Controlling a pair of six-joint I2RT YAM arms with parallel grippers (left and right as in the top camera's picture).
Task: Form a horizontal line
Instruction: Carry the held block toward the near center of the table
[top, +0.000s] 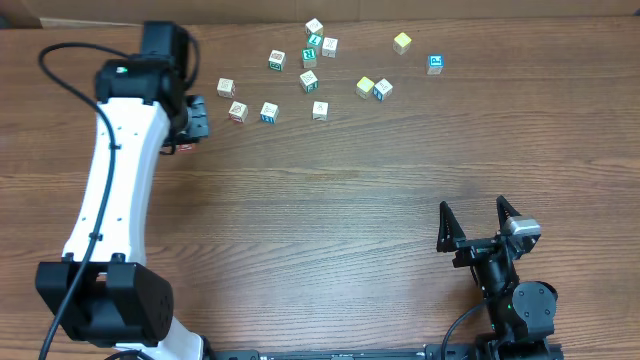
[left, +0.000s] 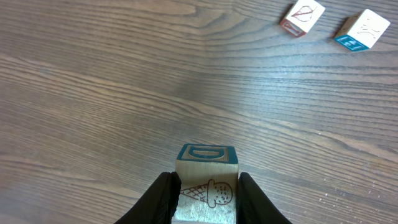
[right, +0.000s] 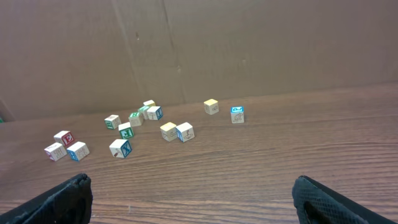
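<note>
Left wrist view, my left pincer clenched on a blue-faced letter cube, two loose cubes ahead to its right, nothing lined up yet, my right pincer spread wide, holding nothing.

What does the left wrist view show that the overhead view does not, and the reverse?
Only the left wrist view: the held cube clamped in the left gripper, with its ice-cream drawing and blue letter face. Only the overhead: the open right gripper, the left arm and the far scattered cubes. Both: the wooden table, a red-edged cube and a blue-edged cube.
</note>
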